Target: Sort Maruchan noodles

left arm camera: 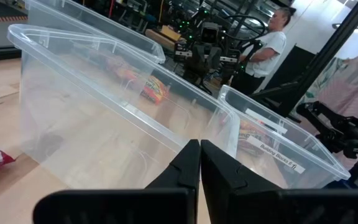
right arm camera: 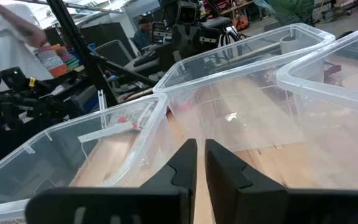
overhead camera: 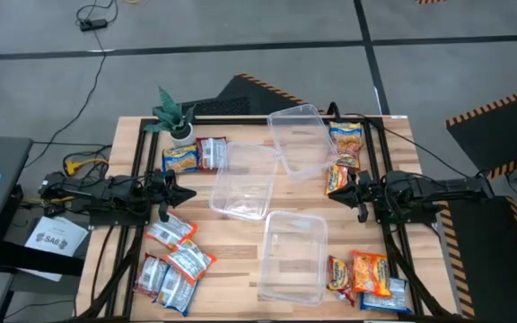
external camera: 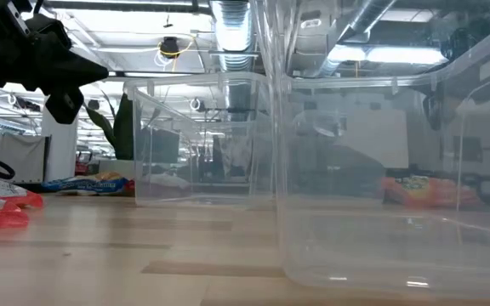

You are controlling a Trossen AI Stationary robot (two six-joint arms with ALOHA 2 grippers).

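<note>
Maruchan noodles lie in groups on the wooden table: red and silver packets (overhead camera: 173, 262) at the near left, blue-and-yellow and red ones (overhead camera: 194, 156) at the far left, orange ones (overhead camera: 344, 154) at the far right, and orange and blue ones (overhead camera: 368, 276) at the near right. My left gripper (overhead camera: 183, 193) (left arm camera: 199, 163) hangs level at the table's left side, shut and holding nothing. My right gripper (overhead camera: 343, 190) (right arm camera: 201, 163) hangs level at the right side, slightly open and holding nothing. Both point at the tubs in the middle.
Three clear plastic tubs stand on the table: one in the middle (overhead camera: 240, 187), one at the far right (overhead camera: 303, 136), one near the front edge (overhead camera: 293, 258). A small potted plant (overhead camera: 174, 117) stands at the far left corner. A person (left arm camera: 267, 48) is in the room beyond the table.
</note>
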